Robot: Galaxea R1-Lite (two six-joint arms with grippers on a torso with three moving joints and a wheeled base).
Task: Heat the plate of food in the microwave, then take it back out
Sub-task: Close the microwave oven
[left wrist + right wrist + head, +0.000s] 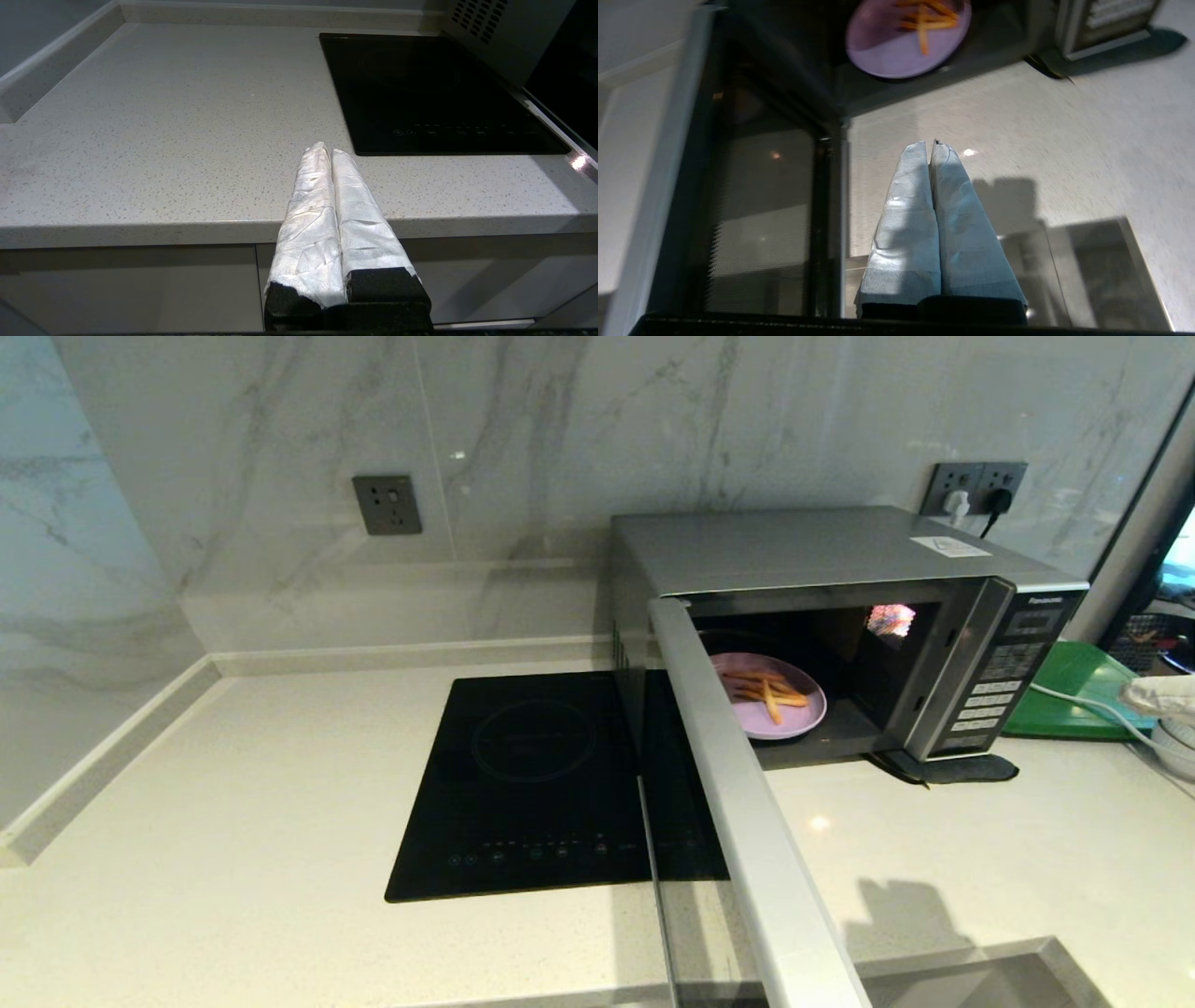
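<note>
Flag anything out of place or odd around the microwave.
Nothing spilled or damaged. The microwave door stands wide open with the plate of food inside, close to the front edge. Both the left gripper and right gripper are shut and empty.

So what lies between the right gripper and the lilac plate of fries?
Bare speckled countertop and then the microwave's front edge separate the shut right gripper from the lilac plate of fries, per the right wrist view.

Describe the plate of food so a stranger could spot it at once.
Find the silver microwave on the counter, right of the black hob; its door hangs open. Inside sits a round lilac plate. It alone carries thin orange-yellow sticks.
</note>
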